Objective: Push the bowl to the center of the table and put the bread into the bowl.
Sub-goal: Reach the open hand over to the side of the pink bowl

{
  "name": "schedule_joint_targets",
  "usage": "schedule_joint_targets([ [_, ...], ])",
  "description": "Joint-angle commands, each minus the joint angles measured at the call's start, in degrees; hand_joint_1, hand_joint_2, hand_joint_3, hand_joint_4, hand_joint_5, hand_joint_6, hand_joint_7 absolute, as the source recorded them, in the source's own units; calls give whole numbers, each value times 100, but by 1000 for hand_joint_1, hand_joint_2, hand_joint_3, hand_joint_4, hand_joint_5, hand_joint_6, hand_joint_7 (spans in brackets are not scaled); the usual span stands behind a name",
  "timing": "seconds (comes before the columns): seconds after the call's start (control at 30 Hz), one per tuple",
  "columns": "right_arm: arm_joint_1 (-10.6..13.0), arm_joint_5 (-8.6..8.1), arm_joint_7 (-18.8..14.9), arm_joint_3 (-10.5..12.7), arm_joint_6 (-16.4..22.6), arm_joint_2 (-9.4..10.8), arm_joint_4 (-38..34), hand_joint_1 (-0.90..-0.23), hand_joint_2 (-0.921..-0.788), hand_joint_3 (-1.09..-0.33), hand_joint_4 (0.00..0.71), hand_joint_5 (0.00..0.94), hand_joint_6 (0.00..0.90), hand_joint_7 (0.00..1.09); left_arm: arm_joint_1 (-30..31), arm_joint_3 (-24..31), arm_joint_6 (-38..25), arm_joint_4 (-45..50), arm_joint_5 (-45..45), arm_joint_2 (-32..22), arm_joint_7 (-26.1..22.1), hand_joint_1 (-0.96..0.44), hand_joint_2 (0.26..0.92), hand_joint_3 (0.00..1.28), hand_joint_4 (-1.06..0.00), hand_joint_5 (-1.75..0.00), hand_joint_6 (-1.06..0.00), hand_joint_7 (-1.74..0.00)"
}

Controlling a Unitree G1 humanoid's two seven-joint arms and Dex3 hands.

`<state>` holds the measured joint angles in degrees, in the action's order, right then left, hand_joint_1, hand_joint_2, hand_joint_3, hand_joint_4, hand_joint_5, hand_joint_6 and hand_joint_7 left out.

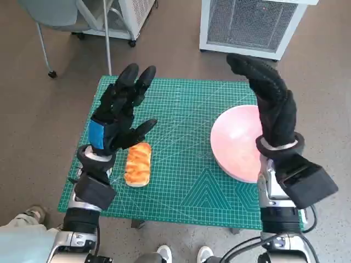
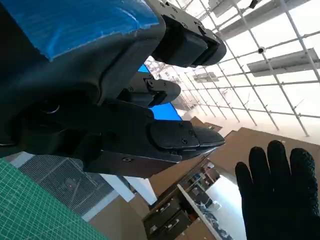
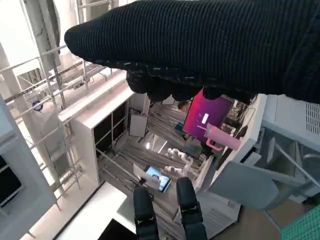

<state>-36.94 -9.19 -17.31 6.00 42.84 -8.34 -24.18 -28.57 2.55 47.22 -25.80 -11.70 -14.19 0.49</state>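
A pink bowl point(image 1: 237, 143) sits on the green cutting mat point(image 1: 186, 164) toward the table's right side, partly hidden by my right forearm. A golden bread roll point(image 1: 137, 164) lies on the mat at the left, just beside my left wrist. My left hand point(image 1: 122, 112) is raised above the mat with its fingers spread, holding nothing. My right hand point(image 1: 267, 96) is raised over the bowl's far right rim, fingers extended and empty. The left wrist view shows my left hand point(image 2: 115, 90) and, beyond it, the gloved fingers of my right hand point(image 2: 280, 195). The glove of my right hand point(image 3: 210, 45) covers the top part of the right wrist view.
A white grated unit point(image 1: 249, 24) stands on the floor beyond the table at the back right. A chair point(image 1: 60, 22) and a white rack point(image 1: 129, 16) stand at the back left. A person's shoes point(image 1: 181, 255) show at the near edge.
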Motion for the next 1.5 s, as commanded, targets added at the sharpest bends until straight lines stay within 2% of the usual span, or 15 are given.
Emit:
schedule_joint_targets([
  [0.03, 210, 308, 538, 494, 281, -354, -648, -667, -921, -805, 257, 1, -1, 642, 52, -18, 5, 59, -42, -53, 47, -285, 921, 247, -383, -3, -413, -18],
  [0.1, 222, 533, 895, 650, 377, -428, -896, -666, -921, -801, 258, 2, -1, 646, 58, -19, 12, 55, -27, -60, 41, -288, 921, 246, -384, -3, -413, -18],
  [0.2, 233, 757, 1370, 855, 491, -556, -1327, -665, -921, -796, 261, 3, -1, 648, 57, -23, 33, 19, -17, -71, 43, -291, 921, 245, -384, -3, -413, -17],
  [0.37, 254, 930, 1860, 1041, 674, -771, -2069, -659, -921, -798, 253, 1, -1, 614, 47, -42, 36, -15, -37, -61, 67, -295, 921, 245, -384, -2, -413, -17],
  [0.47, 262, 962, 2036, 1097, 753, -890, -2505, -651, -921, -807, 245, 1, -1, 596, 47, -52, 37, -26, -49, -51, 78, -295, 921, 245, -385, -2, -414, -16],
  [0.73, 269, 785, 2099, 1215, 760, -1003, -3485, -591, -921, -839, 216, 0, -1, 564, 49, -75, 31, -53, -49, -42, 94, -287, 921, 246, -385, -2, -416, -16],
  [0.93, 276, 648, 2019, 1238, 587, -929, -3972, -571, -921, -854, 203, 1, -1, 531, 50, -83, 21, -50, -31, -56, 93, -290, 921, 246, -385, -2, -417, -16],
  [1.17, 314, 519, 1990, 1204, 352, -684, -4238, -559, -921, -870, 203, 2, -1, 518, 39, -84, 6, -49, 3, -71, 64, -293, 921, 245, -386, -1, -418, -15],
  [1.33, 270, 394, 1864, 1213, 193, -494, -4358, -582, -921, -873, 212, 6, 7, 518, 27, -88, -11, -47, -3, -74, 61, -294, 921, 245, -386, -1, -419, -15],
  [1.5, 164, 147, 1583, 1273, 25, -253, -4408, -593, -921, -868, 217, 8, 16, 519, 17, -89, -25, -54, 3, -92, 45, -293, 921, 245, -386, -1, -419, -14],
])
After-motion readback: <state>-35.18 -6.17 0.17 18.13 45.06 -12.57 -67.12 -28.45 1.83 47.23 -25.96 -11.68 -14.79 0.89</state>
